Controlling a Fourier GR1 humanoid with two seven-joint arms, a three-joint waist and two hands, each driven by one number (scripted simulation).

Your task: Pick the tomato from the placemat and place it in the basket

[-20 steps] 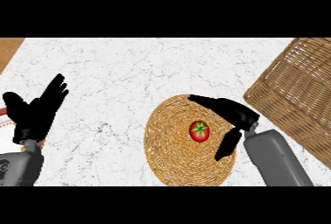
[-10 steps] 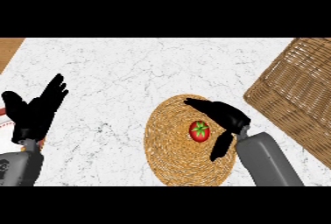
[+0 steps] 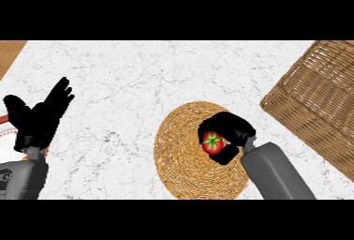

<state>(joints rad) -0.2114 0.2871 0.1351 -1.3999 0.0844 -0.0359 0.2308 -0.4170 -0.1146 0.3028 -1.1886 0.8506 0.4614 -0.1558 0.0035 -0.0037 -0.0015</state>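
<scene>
The tomato (image 3: 212, 142) sits on the round woven placemat (image 3: 181, 159), a little right of its middle. The right hand (image 3: 232, 131) is curled round it, with fingers over the far side and the thumb on the near side. The red skin and green top show between them. The tomato does not look lifted yet.

So this is the grabbing step. Next, I think the hand must lift the tomato up, carry it to the right and farther away, and let it go over the basket (image 3: 319, 98). The basket wall is tall, so the tomato has to go up high first.

The left hand (image 3: 38, 119) rests open at the left edge, fingers up.

A moment ago the right hand was beside the tomato with its fingers more spread. Now it has closed in around it.
</scene>
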